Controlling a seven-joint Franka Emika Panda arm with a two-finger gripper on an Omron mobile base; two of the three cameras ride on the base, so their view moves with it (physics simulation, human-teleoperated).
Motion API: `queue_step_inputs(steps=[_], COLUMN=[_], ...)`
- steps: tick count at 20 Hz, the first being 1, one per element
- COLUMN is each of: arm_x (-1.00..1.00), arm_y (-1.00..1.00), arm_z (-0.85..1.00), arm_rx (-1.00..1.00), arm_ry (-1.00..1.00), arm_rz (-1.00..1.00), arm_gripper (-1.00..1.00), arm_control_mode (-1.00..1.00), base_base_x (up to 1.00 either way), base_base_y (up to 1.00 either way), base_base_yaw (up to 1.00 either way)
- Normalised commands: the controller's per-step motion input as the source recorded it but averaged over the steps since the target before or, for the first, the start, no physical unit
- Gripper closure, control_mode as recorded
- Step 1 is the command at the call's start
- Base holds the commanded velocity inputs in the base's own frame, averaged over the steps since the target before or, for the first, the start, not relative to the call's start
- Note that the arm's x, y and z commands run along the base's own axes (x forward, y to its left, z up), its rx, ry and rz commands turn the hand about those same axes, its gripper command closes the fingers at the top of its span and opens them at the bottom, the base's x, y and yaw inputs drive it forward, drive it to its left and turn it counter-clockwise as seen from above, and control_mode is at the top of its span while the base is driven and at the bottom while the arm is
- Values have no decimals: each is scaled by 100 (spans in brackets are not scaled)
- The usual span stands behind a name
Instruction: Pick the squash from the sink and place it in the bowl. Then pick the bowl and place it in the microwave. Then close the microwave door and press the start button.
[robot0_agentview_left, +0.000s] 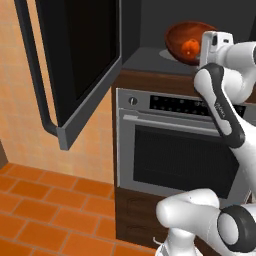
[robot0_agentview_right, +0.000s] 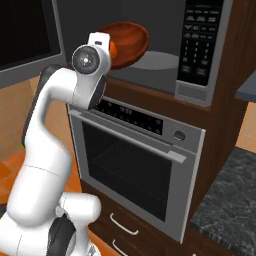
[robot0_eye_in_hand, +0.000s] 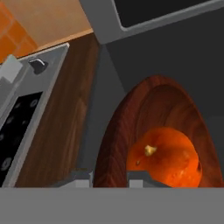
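The glossy reddish-brown bowl (robot0_agentview_left: 184, 35) hangs tilted just above the floor of the open microwave (robot0_agentview_left: 145, 59), at the mouth of its cavity. Inside it lies the orange-red squash (robot0_eye_in_hand: 168, 153), which also shows in the left base view as an orange patch (robot0_agentview_left: 190, 47). My gripper (robot0_eye_in_hand: 109, 179) is shut on the bowl's near rim, one fingertip on each side of the wall. From the right, the bowl (robot0_agentview_right: 129, 37) shows past my wrist. The microwave door (robot0_agentview_left: 80, 55) stands swung wide open to the left, its bar handle (robot0_agentview_left: 34, 70) facing out. The sink is out of view.
The microwave's keypad panel (robot0_agentview_right: 200, 42) sits right of the cavity. Below is a steel oven (robot0_agentview_left: 175, 150) with a knob and display strip. A dark stone counter (robot0_agentview_right: 230, 200) lies at the lower right. Orange floor tiles (robot0_agentview_left: 45, 210) spread to the left.
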Motion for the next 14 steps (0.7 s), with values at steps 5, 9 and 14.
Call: queue_step_inputs(steps=[5,9,14], arm_x=[100,99,73], arm_y=[-40,-52,-39], arm_z=[4,0,-12], arm_rx=[0,0,0], arm_ry=[0,0,0], arm_rz=[0,0,0], arm_gripper=[100,100,100], arm_control_mode=[-100,-100,-100], base_base_x=[0,0,0], base_base_y=[0,0,0], base_base_yaw=[0,0,0])
